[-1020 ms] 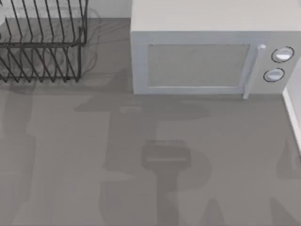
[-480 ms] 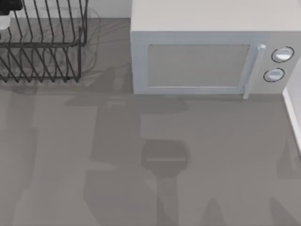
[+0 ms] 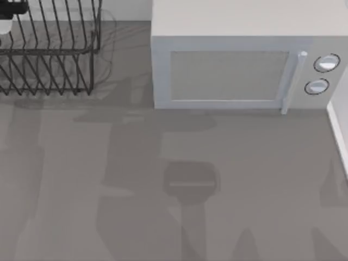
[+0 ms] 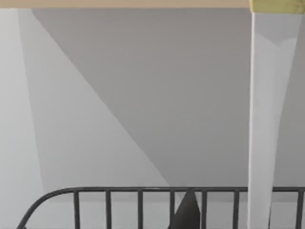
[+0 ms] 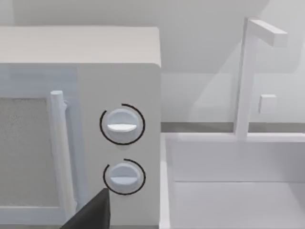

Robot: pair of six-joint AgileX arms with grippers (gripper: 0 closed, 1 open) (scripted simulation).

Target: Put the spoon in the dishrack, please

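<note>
The black wire dishrack (image 3: 49,54) stands at the table's back left, and its top rail (image 4: 138,191) runs across the left wrist view. My left arm (image 3: 10,7) pokes in at the top view's left corner, above the rack's far side. A dark part of my left gripper (image 4: 186,213) shows just over the rail. Beside it a long white strip (image 4: 264,119) with a yellow end rises in front of the wall; I cannot tell whether it is the spoon. My right gripper (image 5: 93,212) shows as a dark tip in front of the microwave's knobs.
A grey microwave (image 3: 228,70) with its door closed fills the back middle and right, two round knobs (image 5: 122,125) on its right side. A white sink basin (image 5: 228,191) with a tall faucet (image 5: 243,81) lies right of it. The arms' shadows fall on the grey tabletop (image 3: 190,185).
My left arm's black and white end has come into the top-left corner above the rack. The shadows on the table have shifted left, mostly in the first half second.
</note>
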